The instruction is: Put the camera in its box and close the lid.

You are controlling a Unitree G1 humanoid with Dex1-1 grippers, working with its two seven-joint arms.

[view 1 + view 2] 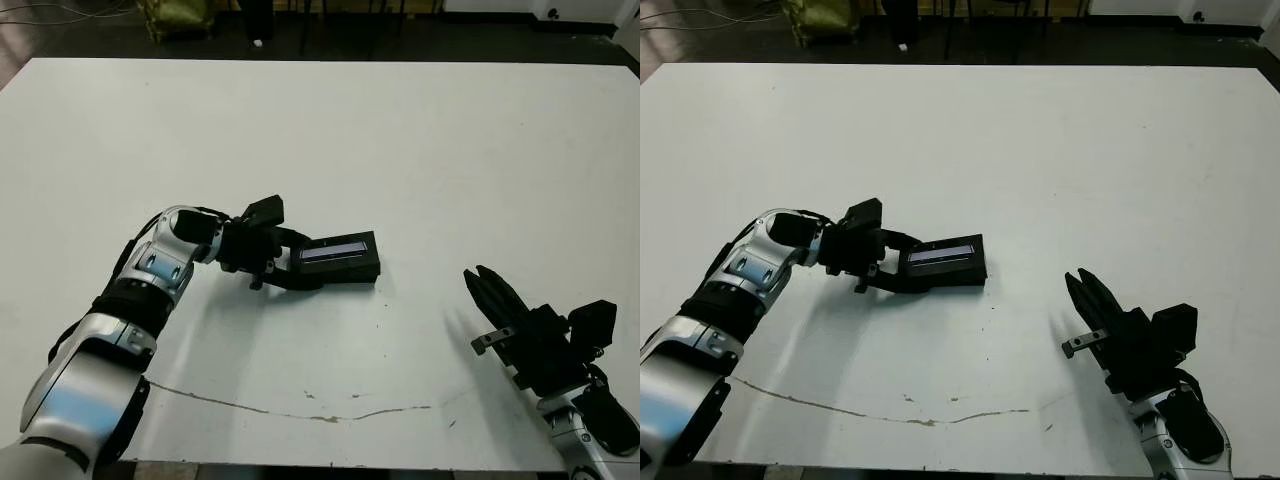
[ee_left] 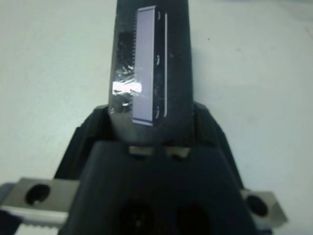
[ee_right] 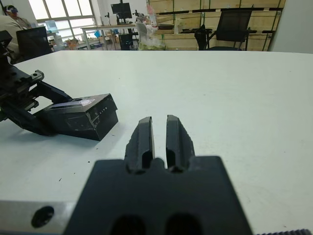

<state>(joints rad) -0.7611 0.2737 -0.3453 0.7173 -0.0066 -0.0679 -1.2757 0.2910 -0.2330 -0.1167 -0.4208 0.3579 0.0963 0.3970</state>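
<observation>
White worktop [image 1: 400, 140] fills the head views, bare apart from a thin cracked line near its front edge; beyond its far edge lies a dark floor, and the right wrist view shows shelving, desks and office chairs behind.

Item: the box [image 1: 340, 258], black and closed, lies left of the worktop's centre. Its long axis runs roughly left to right, the right end angled slightly toward the far edge. The silvery-lavender strip [image 2: 145, 63] faces up and runs along that axis. Small marks sit beside the strip in the left wrist view, but they are too blurred to read; no brand or writing is legible.

Left tool [image 1: 300, 268]: its black fingers straddle the left end of the box, apparently clamped on it, though the contact itself is partly hidden.

Right tool [image 1: 487, 290]: resting low over the worktop at the front right, well apart from the box, fingers [image 3: 145, 137] close together with only a narrow gap, holding nothing.
</observation>
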